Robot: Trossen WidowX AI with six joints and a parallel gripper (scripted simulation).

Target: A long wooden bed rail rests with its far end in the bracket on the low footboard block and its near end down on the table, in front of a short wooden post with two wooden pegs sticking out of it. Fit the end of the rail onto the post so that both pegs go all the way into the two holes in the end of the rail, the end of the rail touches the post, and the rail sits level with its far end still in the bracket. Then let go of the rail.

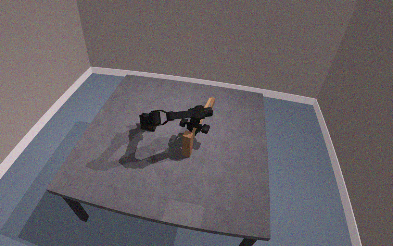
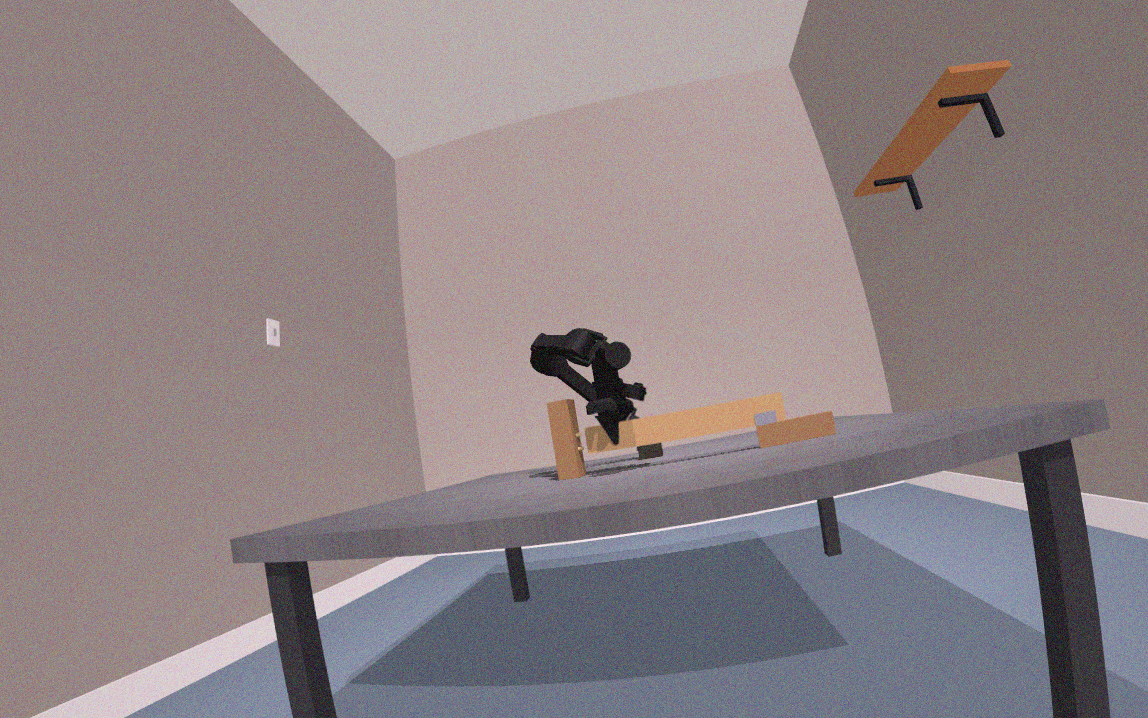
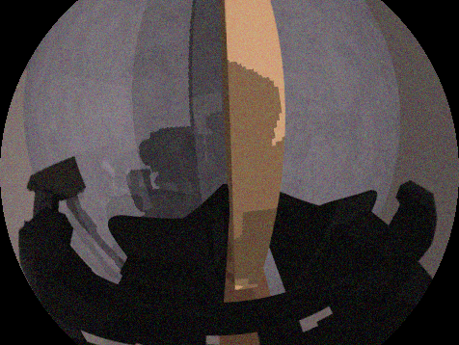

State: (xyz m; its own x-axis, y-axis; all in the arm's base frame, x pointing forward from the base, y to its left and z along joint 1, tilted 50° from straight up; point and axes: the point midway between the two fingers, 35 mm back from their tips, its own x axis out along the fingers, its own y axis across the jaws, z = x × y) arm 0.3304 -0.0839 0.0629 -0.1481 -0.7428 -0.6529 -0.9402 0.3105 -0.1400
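The long wooden rail (image 1: 210, 101) (image 2: 702, 419) (image 3: 253, 169) is raised off the table at its near end and looks about level. My gripper (image 1: 195, 132) (image 2: 615, 440) (image 3: 239, 188) is shut on the rail near that end. The upright wooden post (image 1: 187, 145) (image 2: 564, 440) stands just beyond the near end. In the exterior view, its two pegs (image 2: 579, 448) show in a narrow gap between post and rail. The far end is by the pale bracket (image 2: 764, 417) on the low footboard block (image 2: 795, 429); its exact seating is hidden. The holes are not visible.
The arm's base (image 1: 149, 121) (image 2: 650, 450) stands on the grey table (image 1: 226, 185) (image 2: 406, 508), and the arm reaches across to the rail from it. A wall shelf (image 2: 922, 127) is high at the right in the exterior view.
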